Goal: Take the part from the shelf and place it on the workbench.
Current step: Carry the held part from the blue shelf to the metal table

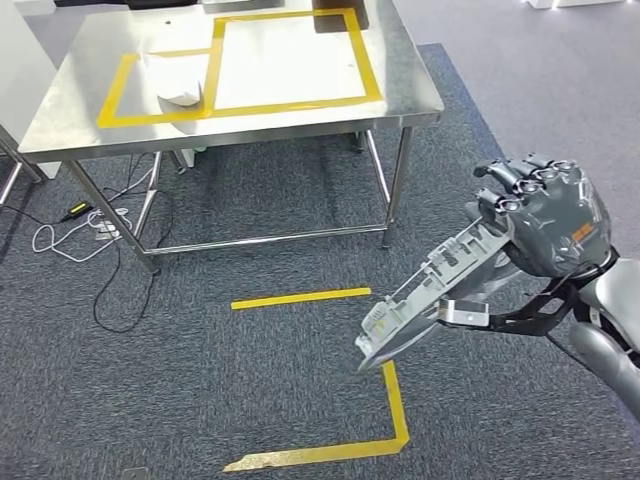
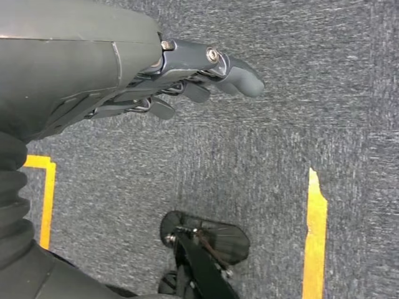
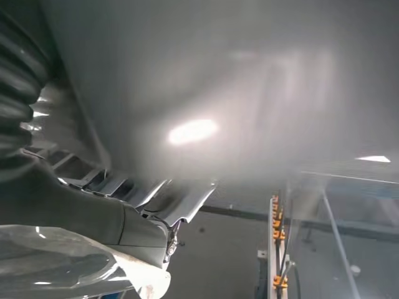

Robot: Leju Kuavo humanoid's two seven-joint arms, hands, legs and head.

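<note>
On the grey carpet, the right hand (image 1: 555,215) at three o'clock grips the long grey metal part (image 1: 430,290) (left hand (image 2: 188,75) loose, holding nothing), shiny steel workbench (image 1: 75,110) ahead at twelve, placing left.

My left hand (image 2: 155,75) hangs above grey carpet (image 2: 264,156), holding nothing, its fingers (image 2: 240,76) loosely curled and close together. On the carpet lie two strips of yellow floor tape: a corner-shaped strip (image 2: 46,193) near my wrist and a straight strip (image 2: 314,240) well beyond my fingertips, with a black foot-like object between them.
</note>
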